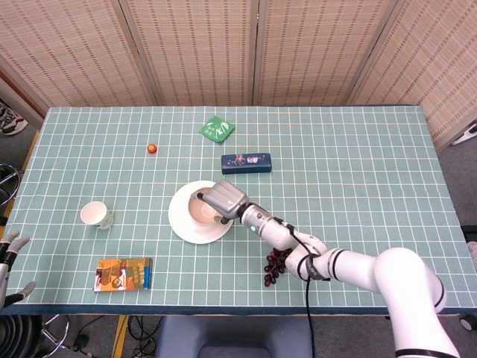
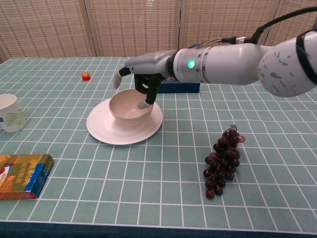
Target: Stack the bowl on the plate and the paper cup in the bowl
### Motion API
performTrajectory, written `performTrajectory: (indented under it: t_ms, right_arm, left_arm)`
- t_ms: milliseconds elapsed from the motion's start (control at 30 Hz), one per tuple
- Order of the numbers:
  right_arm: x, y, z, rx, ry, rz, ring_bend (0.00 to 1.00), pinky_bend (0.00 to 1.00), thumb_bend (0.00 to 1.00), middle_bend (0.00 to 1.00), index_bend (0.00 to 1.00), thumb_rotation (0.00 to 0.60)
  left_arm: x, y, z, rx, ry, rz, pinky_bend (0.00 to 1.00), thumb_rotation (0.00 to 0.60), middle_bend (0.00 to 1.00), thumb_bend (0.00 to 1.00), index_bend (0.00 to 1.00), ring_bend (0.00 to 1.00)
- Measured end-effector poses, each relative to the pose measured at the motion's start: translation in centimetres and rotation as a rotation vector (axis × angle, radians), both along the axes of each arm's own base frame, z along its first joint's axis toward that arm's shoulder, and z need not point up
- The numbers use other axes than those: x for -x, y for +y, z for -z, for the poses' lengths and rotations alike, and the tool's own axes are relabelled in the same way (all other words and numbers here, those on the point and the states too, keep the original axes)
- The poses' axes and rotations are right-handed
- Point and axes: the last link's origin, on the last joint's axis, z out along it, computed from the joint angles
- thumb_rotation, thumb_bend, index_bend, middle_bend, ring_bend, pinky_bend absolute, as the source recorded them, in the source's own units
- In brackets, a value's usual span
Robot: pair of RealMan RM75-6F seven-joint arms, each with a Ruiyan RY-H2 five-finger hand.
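A beige bowl [image 1: 200,212] [image 2: 126,111] sits upright on the white plate [image 1: 179,224] [image 2: 104,134] near the table's middle. My right hand [image 1: 223,198] [image 2: 143,74] hovers just over the bowl's right rim with fingers apart and holds nothing; one fingertip [image 2: 144,104] hangs down by the rim. The paper cup [image 1: 95,214] [image 2: 10,113] stands upright well to the left of the plate. My left hand [image 1: 10,250] shows only at the lower left edge of the head view, off the table, fingers spread and empty.
A bunch of dark grapes [image 1: 274,268] [image 2: 221,161] lies right of the plate, under my right forearm. A blue box [image 1: 246,162], a green packet [image 1: 217,128] and a small red object [image 1: 152,148] lie further back. A snack box [image 1: 123,274] [image 2: 22,174] lies at the front left.
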Motion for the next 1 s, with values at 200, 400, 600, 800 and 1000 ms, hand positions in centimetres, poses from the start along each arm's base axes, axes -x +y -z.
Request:
performTrajectory:
  t_ms: [200,400,600,800,1000]
  right_arm:
    - [1.1,0.5,-3.7,0.070,-0.056,-0.017,0.65,0.96,0.25,0.62,0.17,0.600]
    - [4.3,1.7,-9.3,0.178,-0.070,-0.003,0.56,0.84,0.26,0.55,0.17,0.600]
    - [10.0,4.2,-14.9,0.328,-0.028,0.069,0.51,0.80,0.26,0.51,0.17,0.600]
    - [15.8,7.7,-18.1,0.457,-0.016,0.192,0.47,0.76,0.26,0.49,0.17,0.600]
    - [21.0,11.6,-21.4,0.605,0.007,0.284,0.42,0.70,0.26,0.44,0.17,0.600]
  left_arm:
    - [-0.2,0.6,0.1,0.011,0.000,0.017,0.13,0.600,0.16,0.00,0.19,0.18]
    - [-0.5,2.1,0.3,0.031,-0.005,0.053,0.13,0.600,0.16,0.00,0.19,0.18]
    - [-1.1,4.3,0.6,0.052,-0.018,0.099,0.13,0.600,0.16,0.00,0.18,0.18]
    - [-1.7,6.6,1.6,0.110,-0.054,0.130,0.13,0.600,0.15,0.00,0.16,0.18]
    - [-2.5,8.9,2.6,0.179,-0.082,0.140,0.13,0.600,0.12,0.00,0.09,0.18]
